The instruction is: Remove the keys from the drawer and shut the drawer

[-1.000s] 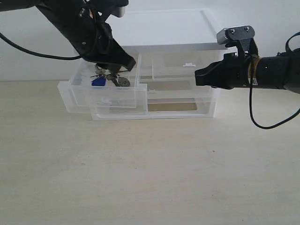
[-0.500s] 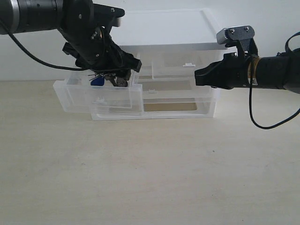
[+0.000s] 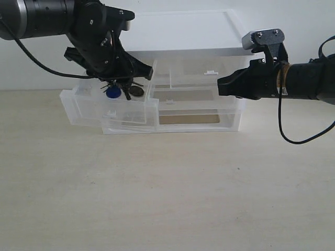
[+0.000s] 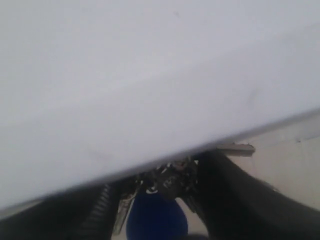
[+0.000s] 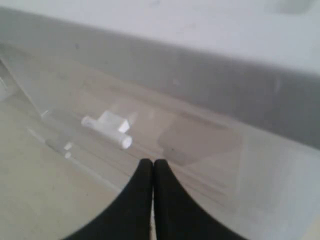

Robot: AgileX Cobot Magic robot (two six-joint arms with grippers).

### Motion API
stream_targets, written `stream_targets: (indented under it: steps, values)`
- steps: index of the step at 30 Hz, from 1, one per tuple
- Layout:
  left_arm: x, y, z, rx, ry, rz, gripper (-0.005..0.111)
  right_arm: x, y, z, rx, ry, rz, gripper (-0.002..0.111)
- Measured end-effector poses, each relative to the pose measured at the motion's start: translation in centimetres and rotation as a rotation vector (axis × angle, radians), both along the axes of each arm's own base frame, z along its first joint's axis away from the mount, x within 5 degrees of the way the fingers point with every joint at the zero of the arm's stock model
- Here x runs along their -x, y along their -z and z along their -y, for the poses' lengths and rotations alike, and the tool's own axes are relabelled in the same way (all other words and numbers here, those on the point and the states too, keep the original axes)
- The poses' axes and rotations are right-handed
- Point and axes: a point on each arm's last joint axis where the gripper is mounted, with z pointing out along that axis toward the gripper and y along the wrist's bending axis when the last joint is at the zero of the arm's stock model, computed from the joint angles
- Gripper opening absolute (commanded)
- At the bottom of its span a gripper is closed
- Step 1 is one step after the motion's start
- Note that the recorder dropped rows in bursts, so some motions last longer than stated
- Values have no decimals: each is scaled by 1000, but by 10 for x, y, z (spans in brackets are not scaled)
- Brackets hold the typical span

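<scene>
Left tool (image 3: 121,81) is clamping down on the keys (image 3: 123,92), its two dark fingers (image 4: 225,200) pinching the ring end of the bunch. The keys are lying in the open drawer beneath this tool, with the blue oval tag (image 3: 112,93) resting on the side away from the other arm and the dark grey fob (image 3: 137,91) on the side toward it. In the left wrist view the keys (image 4: 167,180) are sitting between the fingers, and the blue tag (image 4: 155,220) is lying just under them. Directly below the tool, the drawer (image 3: 104,107) is standing pulled out from the clear plastic drawer unit (image 3: 201,104), its white tab handle (image 3: 111,112) facing forward. The bunch is still lying inside the open drawer.

Right tool (image 3: 220,86) is holding its black fingertips (image 5: 145,172) pressed together, gripping nothing. It is hovering level in front of the unit's upper right drawer (image 3: 207,73), whose tab handle (image 5: 112,125) is lying just beside the tips, apart from them. Under both tools the pale worktop (image 3: 167,198) is carrying the unit.
</scene>
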Motion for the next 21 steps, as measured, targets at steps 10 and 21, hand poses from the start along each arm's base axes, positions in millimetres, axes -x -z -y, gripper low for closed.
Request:
stream_targets:
  steps: [10,21]
  values:
    - [11,-15,17,23,184,28,4,0,0,0,0,0,0,0]
    - [37,-57,22,22,231,100,6,0,0,0,0,0,0,0]
